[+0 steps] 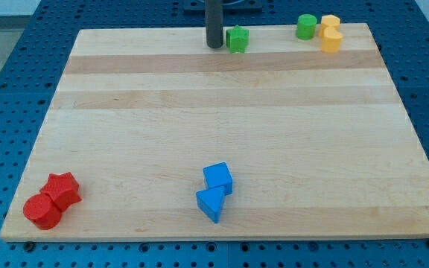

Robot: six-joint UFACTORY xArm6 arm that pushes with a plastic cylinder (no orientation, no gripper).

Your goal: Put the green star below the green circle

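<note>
The green star sits near the board's top edge, a little right of centre. The green circle stands at the top right, well to the star's right and slightly higher. My tip is the lower end of the dark rod, on the board just left of the green star, almost touching it.
Two yellow blocks stand stacked one below the other right beside the green circle. A blue cube and a blue triangle lie at the bottom centre. A red star and a red circle lie at the bottom left. The wooden board rests on a blue perforated table.
</note>
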